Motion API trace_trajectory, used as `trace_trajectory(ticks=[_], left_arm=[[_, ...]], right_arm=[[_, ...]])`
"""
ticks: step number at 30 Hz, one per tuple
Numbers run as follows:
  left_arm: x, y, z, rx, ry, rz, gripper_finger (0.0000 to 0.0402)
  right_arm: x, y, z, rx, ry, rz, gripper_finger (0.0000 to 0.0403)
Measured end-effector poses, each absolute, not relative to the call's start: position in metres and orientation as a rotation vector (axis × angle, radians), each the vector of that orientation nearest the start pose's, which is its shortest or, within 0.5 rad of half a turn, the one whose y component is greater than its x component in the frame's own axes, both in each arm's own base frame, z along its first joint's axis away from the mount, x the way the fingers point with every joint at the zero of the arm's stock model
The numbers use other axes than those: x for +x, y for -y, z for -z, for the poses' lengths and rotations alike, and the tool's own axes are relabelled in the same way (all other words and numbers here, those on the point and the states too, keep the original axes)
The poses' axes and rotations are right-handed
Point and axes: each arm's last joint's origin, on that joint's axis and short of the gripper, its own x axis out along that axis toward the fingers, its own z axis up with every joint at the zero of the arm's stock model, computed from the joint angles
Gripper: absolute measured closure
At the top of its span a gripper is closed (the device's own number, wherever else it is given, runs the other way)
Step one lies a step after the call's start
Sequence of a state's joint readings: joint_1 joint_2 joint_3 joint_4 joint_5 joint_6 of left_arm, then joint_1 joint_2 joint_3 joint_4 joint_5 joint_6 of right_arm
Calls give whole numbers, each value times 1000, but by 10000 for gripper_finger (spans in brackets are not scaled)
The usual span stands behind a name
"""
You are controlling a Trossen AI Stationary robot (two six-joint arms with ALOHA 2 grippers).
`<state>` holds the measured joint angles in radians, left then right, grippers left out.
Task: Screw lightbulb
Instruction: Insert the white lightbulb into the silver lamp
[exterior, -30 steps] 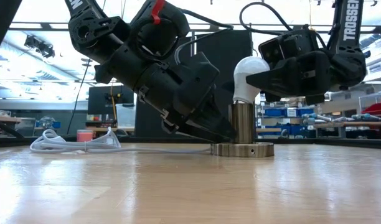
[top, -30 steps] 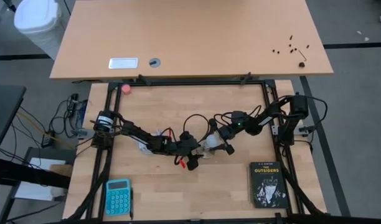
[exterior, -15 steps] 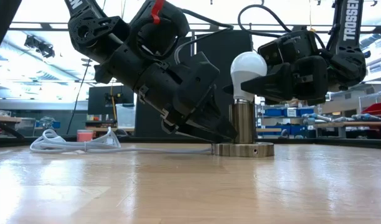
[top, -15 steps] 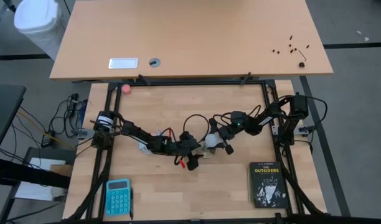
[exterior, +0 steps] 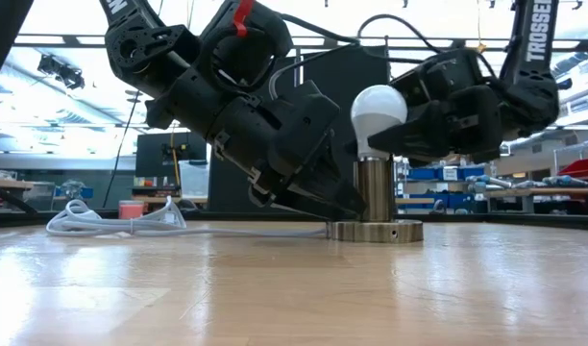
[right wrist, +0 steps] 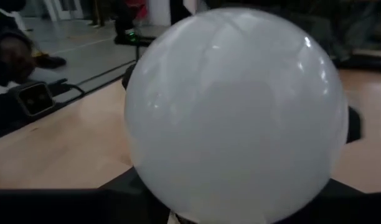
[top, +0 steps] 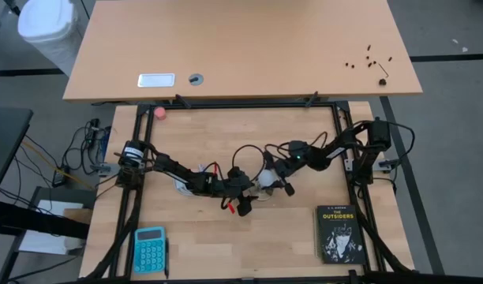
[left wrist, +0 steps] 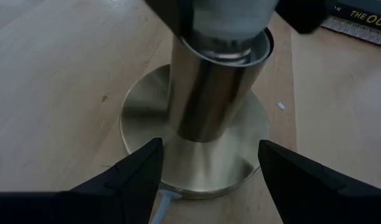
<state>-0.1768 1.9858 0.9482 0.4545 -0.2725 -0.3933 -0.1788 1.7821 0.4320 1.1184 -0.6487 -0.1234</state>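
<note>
The right claw (exterior: 395, 130) is closing on the frosted white pear-shaped lightbulb (exterior: 379, 117) (apparently seated in the brass socket (exterior: 375, 192)), ready for 1 twist; the left claw (left wrist: 206, 163) stays open, straddling the socket.

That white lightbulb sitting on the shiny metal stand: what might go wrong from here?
The right gripper closes on the round, smooth lightbulb, so it could slip instead of turning. The bulb stands in the tall socket, whose base the left gripper only straddles with its fingers apart; a twist may spin or tip the socket. The white cord could then be dragged along.
</note>
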Motion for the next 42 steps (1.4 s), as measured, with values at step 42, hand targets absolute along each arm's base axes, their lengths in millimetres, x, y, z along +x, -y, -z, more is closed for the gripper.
trace_trajectory(ticks=[42], left_arm=[[377, 61, -114, -240, -476, -334, 132]], right_arm=[[285, -8, -116, 43, -347, -128, 238]])
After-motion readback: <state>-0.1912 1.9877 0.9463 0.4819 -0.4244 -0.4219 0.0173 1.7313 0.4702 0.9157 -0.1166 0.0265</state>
